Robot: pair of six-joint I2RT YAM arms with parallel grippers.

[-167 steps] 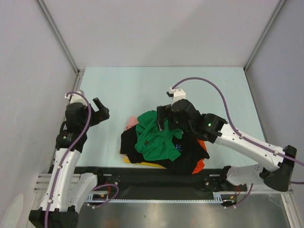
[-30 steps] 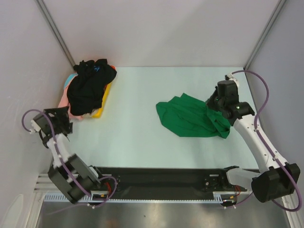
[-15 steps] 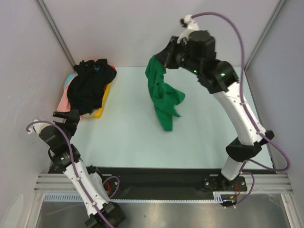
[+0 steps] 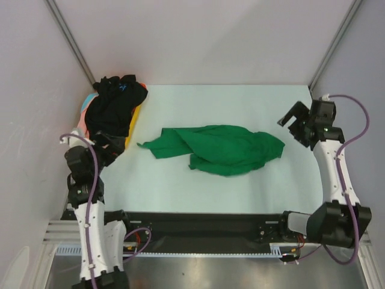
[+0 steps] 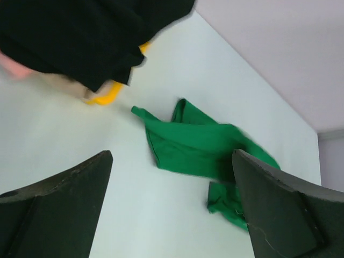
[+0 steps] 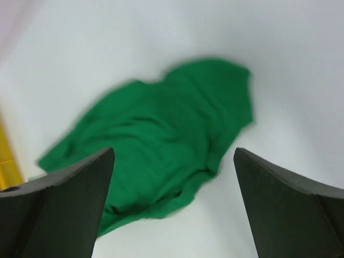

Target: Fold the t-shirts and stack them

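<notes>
The green t-shirt [image 4: 219, 149] lies crumpled and spread out across the middle of the table; it also shows in the left wrist view [image 5: 204, 148] and in the right wrist view [image 6: 161, 134]. The black t-shirt with a small blue mark [image 4: 114, 108] lies on top of a heap at the back left, with yellow [image 4: 131, 129], pink and light blue cloth showing under it. My left gripper [image 4: 108, 146] is open and empty, near the heap's front edge. My right gripper [image 4: 295, 123] is open and empty, just right of the green shirt.
The pale table [image 4: 180, 180] is framed by grey walls and two slanted metal posts [image 4: 72, 42]. A black rail [image 4: 198, 226] runs along the near edge between the arm bases.
The right arm had the green shirt lifted high at the back; now the shirt lies spread on the table and the right gripper has let go and moved right. The left gripper has moved slightly sideways.
</notes>
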